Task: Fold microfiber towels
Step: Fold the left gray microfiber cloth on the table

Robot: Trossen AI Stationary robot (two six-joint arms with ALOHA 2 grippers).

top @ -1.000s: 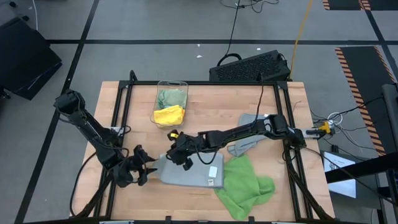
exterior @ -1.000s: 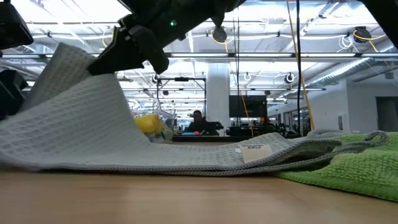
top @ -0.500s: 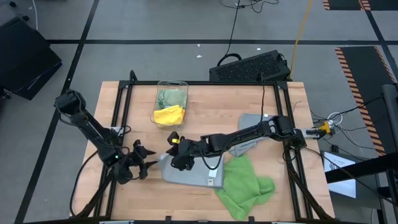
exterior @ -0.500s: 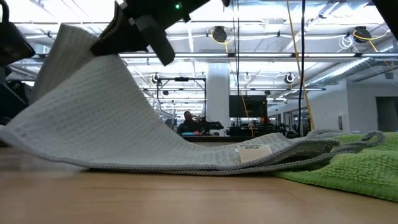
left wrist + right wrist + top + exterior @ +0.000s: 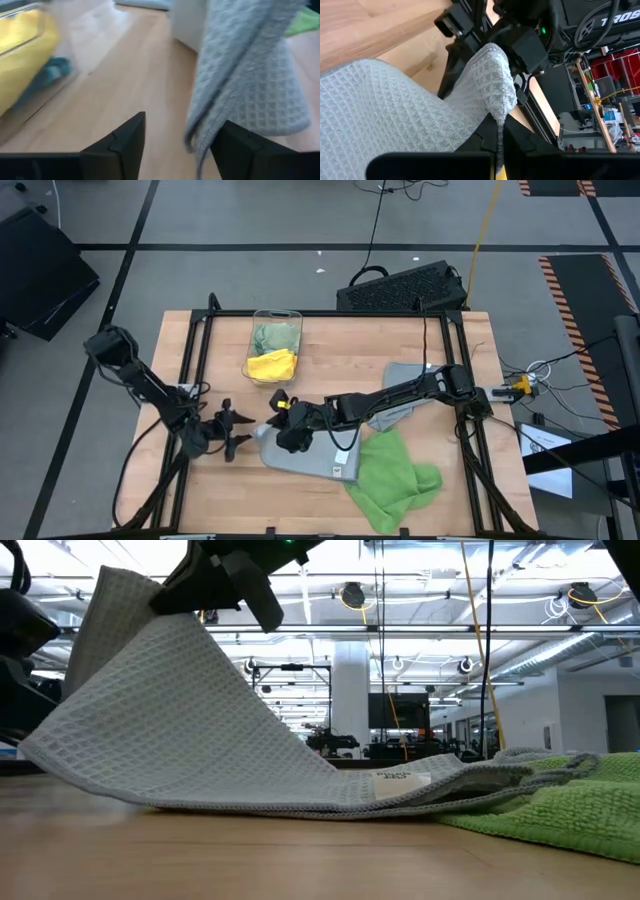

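Pinching a corner of the grey towel (image 5: pixel 305 457), the right gripper (image 5: pixel 281 436) lifts it off the table (image 5: pixel 330 340), fingers clamped on the cloth. Left gripper (image 5: pixel 232 433) sits just beside it, fingers apart, holding nothing.

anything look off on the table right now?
Nothing broken or spilled. Untidy bits: the green towel lies crumpled, overlapping the grey towel being folded; another grey towel sits bunched under the right arm. The right gripper holds up the grey towel's edge; the left gripper is open beside it.
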